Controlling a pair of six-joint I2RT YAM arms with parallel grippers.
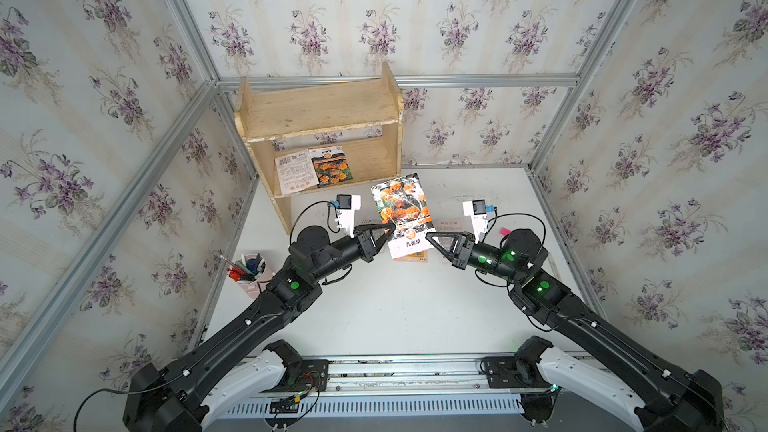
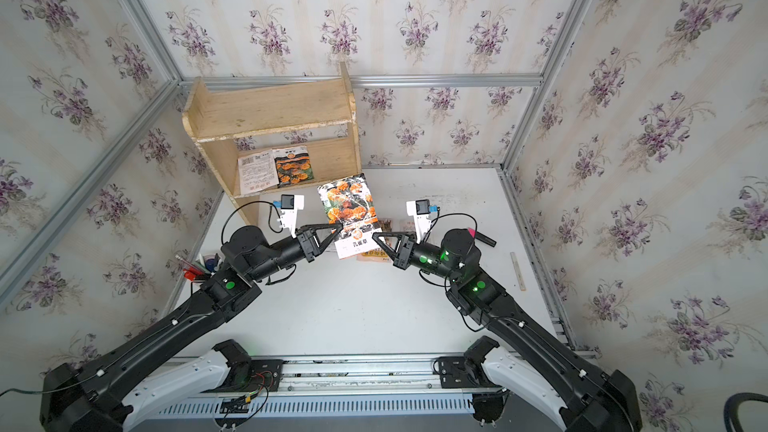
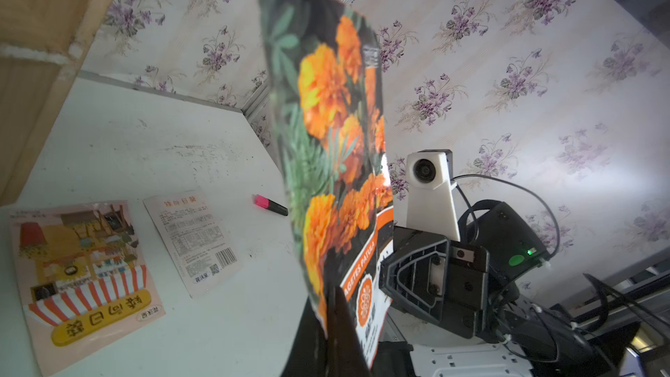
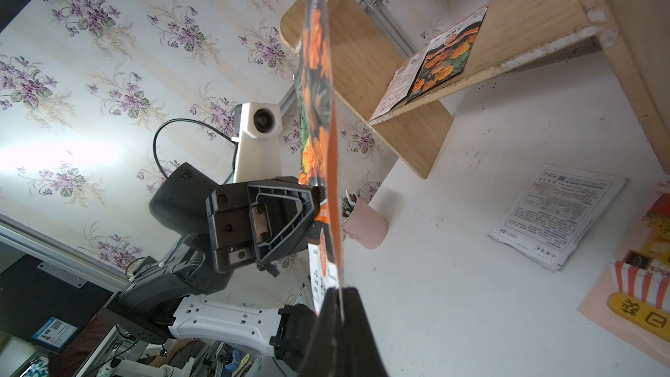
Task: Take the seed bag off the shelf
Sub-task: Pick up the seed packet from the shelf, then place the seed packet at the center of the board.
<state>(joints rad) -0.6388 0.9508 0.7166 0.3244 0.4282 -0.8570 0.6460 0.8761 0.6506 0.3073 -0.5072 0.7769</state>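
Observation:
A marigold seed bag [image 1: 402,209] [image 2: 349,211] hangs upright over the white table, just in front of the shelf [image 1: 324,110] [image 2: 270,110]. My left gripper [image 1: 392,227] [image 3: 333,320] is shut on the bag's lower left edge. My right gripper [image 1: 428,236] [image 4: 340,306] is shut on its lower right corner. The bag [image 3: 333,121] [image 4: 317,103] fills the middle of both wrist views. Another marigold bag [image 1: 330,166] and a white packet [image 1: 295,172] lie on the shelf's lower tier. The top tier is bare.
Under the held bag, an orange-striped packet [image 3: 83,266] and a white printed packet [image 3: 195,241] lie flat on the table. A pink marker [image 3: 270,204] lies to the right. A pink pen cup [image 1: 249,274] stands at the left edge, a ruler [image 2: 517,270] at the right.

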